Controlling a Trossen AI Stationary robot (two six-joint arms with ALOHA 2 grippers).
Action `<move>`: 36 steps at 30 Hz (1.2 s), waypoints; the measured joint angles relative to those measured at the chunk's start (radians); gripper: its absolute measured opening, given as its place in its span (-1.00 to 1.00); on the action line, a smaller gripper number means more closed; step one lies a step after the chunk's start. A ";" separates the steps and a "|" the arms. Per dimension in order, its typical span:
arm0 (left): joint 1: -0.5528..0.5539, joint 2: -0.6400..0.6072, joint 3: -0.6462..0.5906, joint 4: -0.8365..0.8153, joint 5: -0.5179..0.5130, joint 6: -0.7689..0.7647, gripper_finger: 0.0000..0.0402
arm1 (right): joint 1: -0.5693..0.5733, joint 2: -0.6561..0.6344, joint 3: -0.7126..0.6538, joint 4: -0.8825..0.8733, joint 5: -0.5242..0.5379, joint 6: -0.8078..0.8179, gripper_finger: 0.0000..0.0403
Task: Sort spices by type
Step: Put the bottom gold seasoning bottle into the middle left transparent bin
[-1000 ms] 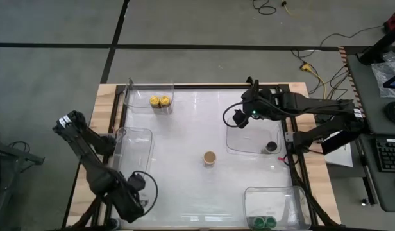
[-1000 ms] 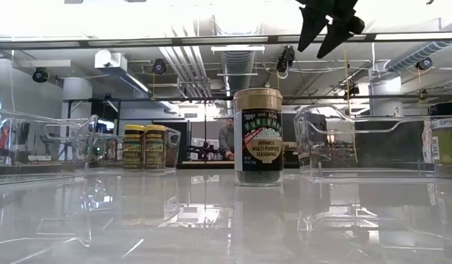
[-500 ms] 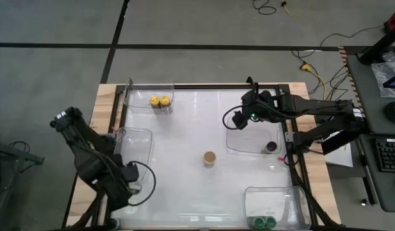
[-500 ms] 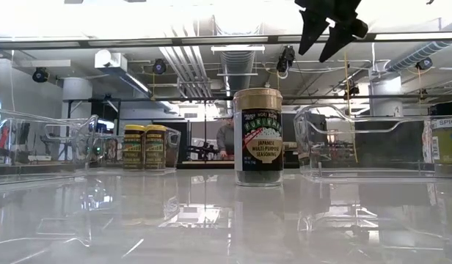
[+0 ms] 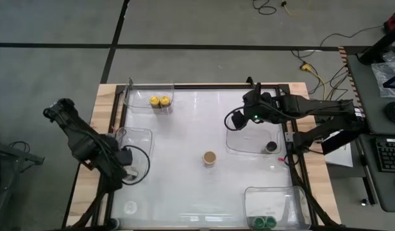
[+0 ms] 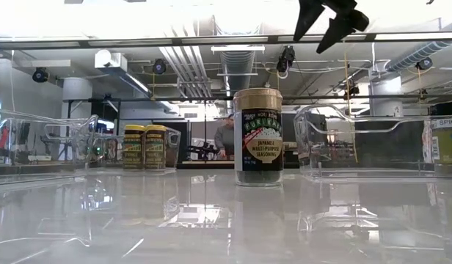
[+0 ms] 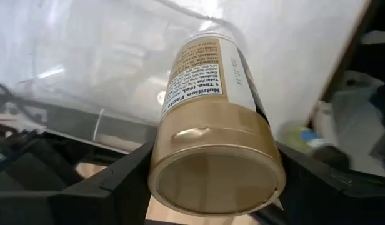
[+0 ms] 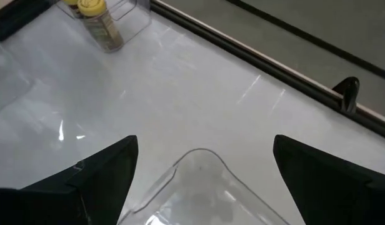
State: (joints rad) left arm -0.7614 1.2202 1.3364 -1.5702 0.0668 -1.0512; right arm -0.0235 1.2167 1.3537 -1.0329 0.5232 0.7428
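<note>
My left gripper (image 5: 126,172) is at the near end of the empty left tray (image 5: 137,142), shut on a tan-lidded spice jar (image 7: 211,94). A second tan-lidded jar (image 5: 210,158) stands upright at the table's middle (image 6: 257,137). Two yellow-lidded jars (image 5: 160,101) stand in the far-left tray. A black-lidded jar (image 5: 271,147) stands in the right tray, and two green-lidded jars (image 5: 263,222) in the near-right tray. My right gripper (image 5: 238,119) hangs open and empty above the right tray's rim (image 8: 199,155). My left gripper pinches the jar at its lid end (image 7: 217,144), one finger (image 7: 127,181) on each side. The jar lies along the fingers, lid toward the wrist and base pointing out over the clear tray. Nothing shows under it.
Several clear trays sit around the white table: far left (image 5: 149,96), left, right (image 5: 256,140) and near right (image 5: 274,200). The dark table frame (image 5: 294,167) runs along the edges. Open tabletop lies around the middle jar. A person shows far behind the table (image 6: 227,136).
My left arm has swung from the table's near-left corner toward the far edge, bringing its gripper up to the left tray's near end. The jars on the table have stayed put.
</note>
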 joint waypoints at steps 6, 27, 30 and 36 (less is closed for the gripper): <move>0.007 -0.085 -0.155 -0.002 -0.001 -0.009 0.31 | 0.000 0.006 0.000 0.000 0.000 0.061 0.81; 0.062 0.079 -0.262 0.119 0.053 0.254 0.31 | 0.004 0.132 0.001 0.131 -0.016 0.111 0.81; 0.089 0.090 -0.290 0.116 0.073 0.304 0.31 | 0.004 0.143 0.001 0.137 -0.018 0.111 0.81; 0.137 0.091 -0.316 0.121 0.074 0.365 0.31 | 0.005 0.153 0.001 0.158 -0.018 0.111 0.81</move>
State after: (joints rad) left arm -0.6247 1.3117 1.0207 -1.4490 0.1406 -0.6862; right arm -0.0189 1.3697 1.3544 -0.8753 0.5049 0.8536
